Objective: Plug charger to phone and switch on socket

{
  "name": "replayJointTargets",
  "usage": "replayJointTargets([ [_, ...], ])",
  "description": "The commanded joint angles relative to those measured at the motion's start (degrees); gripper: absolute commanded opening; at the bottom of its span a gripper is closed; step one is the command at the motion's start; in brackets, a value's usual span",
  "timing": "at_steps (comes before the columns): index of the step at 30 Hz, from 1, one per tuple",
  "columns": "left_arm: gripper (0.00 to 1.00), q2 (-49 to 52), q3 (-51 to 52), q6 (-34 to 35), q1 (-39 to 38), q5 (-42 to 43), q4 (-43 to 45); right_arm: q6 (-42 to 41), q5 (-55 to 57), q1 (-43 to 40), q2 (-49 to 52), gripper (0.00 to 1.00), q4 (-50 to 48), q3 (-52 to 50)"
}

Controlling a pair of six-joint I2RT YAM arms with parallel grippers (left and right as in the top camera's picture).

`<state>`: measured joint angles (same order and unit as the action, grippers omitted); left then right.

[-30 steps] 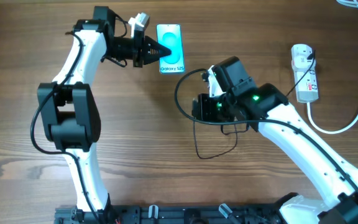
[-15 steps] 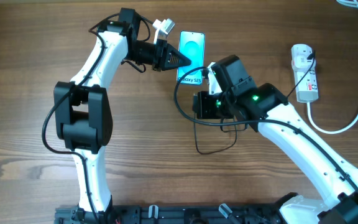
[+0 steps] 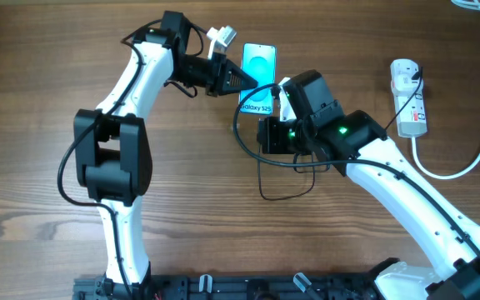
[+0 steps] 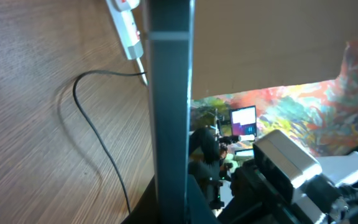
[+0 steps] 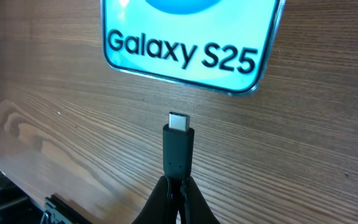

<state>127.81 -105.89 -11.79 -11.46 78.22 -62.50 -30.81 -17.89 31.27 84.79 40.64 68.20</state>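
Note:
My left gripper (image 3: 238, 79) is shut on the phone (image 3: 258, 73) and holds it by its left side with the cyan screen up. In the left wrist view the phone (image 4: 169, 93) is a dark edge-on bar between the jaws. My right gripper (image 5: 179, 183) is shut on the charger's black connector (image 5: 178, 146). Its metal tip points at the phone's bottom edge (image 5: 185, 43) and stops a short gap below it. In the overhead view the right gripper (image 3: 270, 125) sits just below the phone, and the thin black cable (image 3: 261, 171) loops under it. The socket (image 3: 411, 96) lies at the far right.
The socket's white cord (image 3: 465, 158) curves along the right edge of the table. The socket also shows in the left wrist view (image 4: 126, 25), with the thin cable (image 4: 98, 137) on the wood. The arm bases stand along the front edge.
The left gripper carried the phone to the right, from just left of the middle to just above the right gripper. The right gripper with the connector edged up toward the phone's bottom edge.

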Motion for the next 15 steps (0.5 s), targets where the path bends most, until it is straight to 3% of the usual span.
replayJointTargets([
  [1, 0.04, -1.9, 0.0, 1.6, -0.3, 0.3, 1.7, -0.8, 1.0, 0.4, 0.4, 0.05, 0.8, 1.5],
  [4, 0.04, -3.6, 0.0, 11.3, -0.3, -3.8, 8.2, -0.9, 1.0, 1.1, 0.9, 0.05, 1.2, 1.5],
  [8, 0.04, -10.0, 0.0, 14.4, -0.2, -14.9, 8.5, -1.3, 0.9, 1.7, 0.9, 0.05, 1.5, 1.6],
  [11, 0.04, -11.7, 0.0, 18.5, -0.3, -16.1, 8.3, -1.3, 0.3, 1.7, 0.9, 0.05, 1.4, 1.6],
  [15, 0.04, -11.7, 0.0, 14.8, -1.0, -15.7, 5.0, -1.3, 0.3, 1.7, 0.9, 0.04, -0.1, 1.6],
])
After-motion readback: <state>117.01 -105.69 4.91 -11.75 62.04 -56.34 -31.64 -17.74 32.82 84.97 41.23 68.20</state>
